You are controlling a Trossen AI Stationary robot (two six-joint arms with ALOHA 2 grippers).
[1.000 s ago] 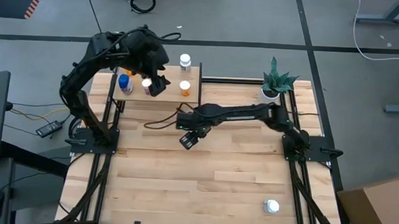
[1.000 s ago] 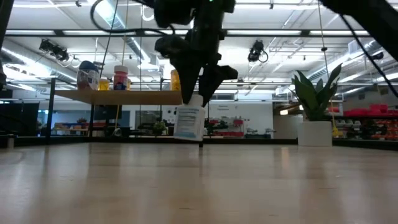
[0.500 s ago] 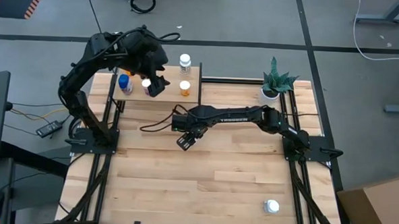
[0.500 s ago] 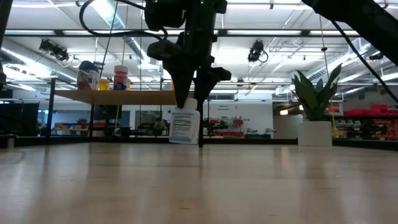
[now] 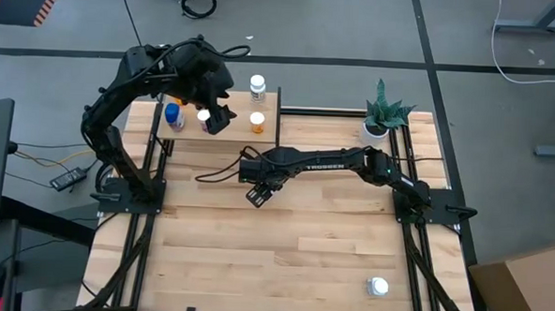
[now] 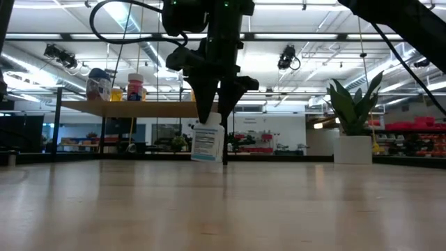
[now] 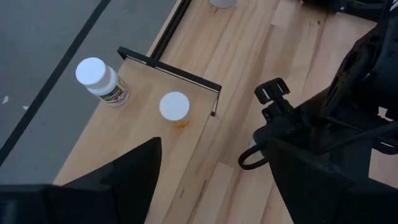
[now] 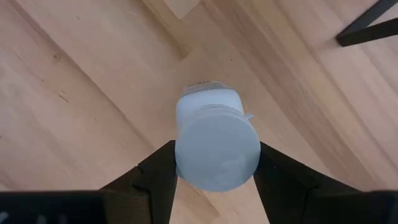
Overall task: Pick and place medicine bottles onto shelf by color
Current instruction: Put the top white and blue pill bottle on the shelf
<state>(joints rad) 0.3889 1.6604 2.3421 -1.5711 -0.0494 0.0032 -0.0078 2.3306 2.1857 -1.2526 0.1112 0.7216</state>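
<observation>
Right gripper (image 8: 216, 163) clamps 1 white bottle (image 8: 216, 143) — left gripper (image 7: 211, 168) open above shelf (image 7: 140, 134).

looking straight down from overhead on the whole bench (image 5: 283, 240); looking level across it at bench height toward the room; peering from each wrist, close in; sharing the shelf (image 5: 224, 125) (image 6: 132, 108) (image 7: 134, 134) across overhead, low and left wrist views.

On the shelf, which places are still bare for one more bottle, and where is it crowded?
On the shelf, the strip between the orange bottle and the near edge looks bare. The far corner holds the white bottle. The end around the blue bottle is crowded, with the left gripper hovering above.
</observation>
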